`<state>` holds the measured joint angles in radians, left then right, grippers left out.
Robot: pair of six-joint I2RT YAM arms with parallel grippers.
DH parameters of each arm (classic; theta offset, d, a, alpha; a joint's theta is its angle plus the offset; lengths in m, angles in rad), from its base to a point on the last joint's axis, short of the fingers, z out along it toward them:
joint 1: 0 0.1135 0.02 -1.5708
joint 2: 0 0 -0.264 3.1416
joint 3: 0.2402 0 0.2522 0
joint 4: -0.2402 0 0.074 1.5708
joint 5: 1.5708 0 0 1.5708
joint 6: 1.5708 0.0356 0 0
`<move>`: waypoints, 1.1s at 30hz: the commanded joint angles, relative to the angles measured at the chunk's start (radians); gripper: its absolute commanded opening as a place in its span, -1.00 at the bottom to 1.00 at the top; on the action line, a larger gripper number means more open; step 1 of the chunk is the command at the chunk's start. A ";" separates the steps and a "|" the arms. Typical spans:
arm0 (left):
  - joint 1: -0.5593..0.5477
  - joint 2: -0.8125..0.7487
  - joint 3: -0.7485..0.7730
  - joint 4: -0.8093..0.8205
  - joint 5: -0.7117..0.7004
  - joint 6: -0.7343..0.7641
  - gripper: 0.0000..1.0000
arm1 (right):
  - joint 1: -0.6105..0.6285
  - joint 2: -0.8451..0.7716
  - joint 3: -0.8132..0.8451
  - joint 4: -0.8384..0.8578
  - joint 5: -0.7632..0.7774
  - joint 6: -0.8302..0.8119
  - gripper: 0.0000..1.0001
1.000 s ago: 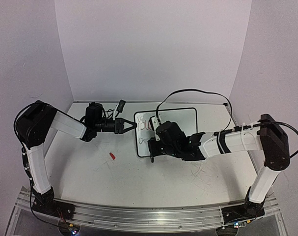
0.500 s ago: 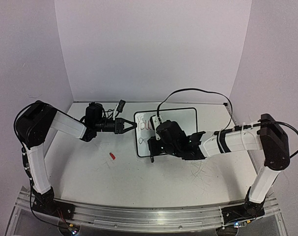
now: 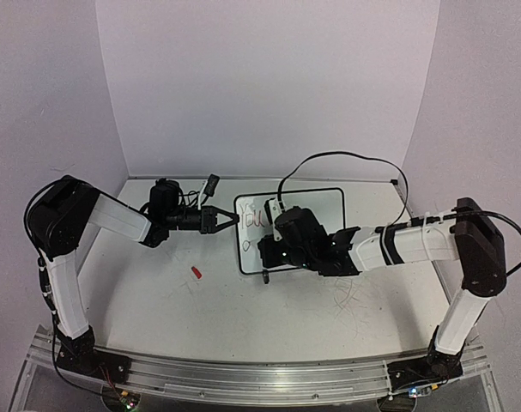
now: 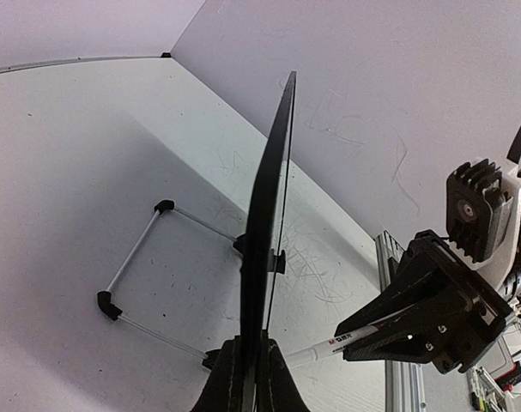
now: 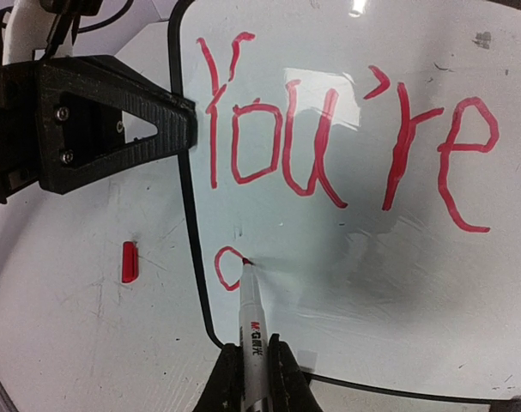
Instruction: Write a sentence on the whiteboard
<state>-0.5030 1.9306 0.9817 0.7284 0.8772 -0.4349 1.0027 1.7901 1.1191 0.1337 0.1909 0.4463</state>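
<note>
The whiteboard (image 3: 316, 206) stands tilted on its wire stand at mid-table. My left gripper (image 3: 233, 219) is shut on its left edge, and the left wrist view shows the whiteboard (image 4: 269, 215) edge-on between the fingers (image 4: 281, 382). My right gripper (image 5: 254, 378) is shut on a white marker (image 5: 252, 318) whose red tip touches the whiteboard (image 5: 372, 266). The sentence (image 5: 329, 146) reads "You're" in red. A small red loop (image 5: 228, 269) sits below it, at the tip.
A red marker cap (image 3: 196, 272) lies on the table left of the board and also shows in the right wrist view as the cap (image 5: 130, 261). The wire stand (image 4: 131, 257) juts out behind the board. A black cable (image 3: 346, 159) arcs over the board's far side.
My right wrist has edged slightly toward the far side with the marker on the board. The left arm and the board have not moved.
</note>
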 commanded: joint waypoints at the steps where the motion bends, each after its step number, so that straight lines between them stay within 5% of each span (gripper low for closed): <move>1: -0.023 -0.029 0.025 -0.012 0.039 0.015 -1.00 | -0.026 -0.006 -0.018 -0.020 0.064 -0.006 -1.00; 33: -0.023 -0.029 0.029 -0.015 0.040 0.016 -1.00 | 0.013 -0.131 -0.088 0.021 0.031 -0.025 -1.00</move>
<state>-0.5034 1.9305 0.9817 0.7238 0.8853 -0.4269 1.0143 1.7491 1.0557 0.1104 0.2193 0.4477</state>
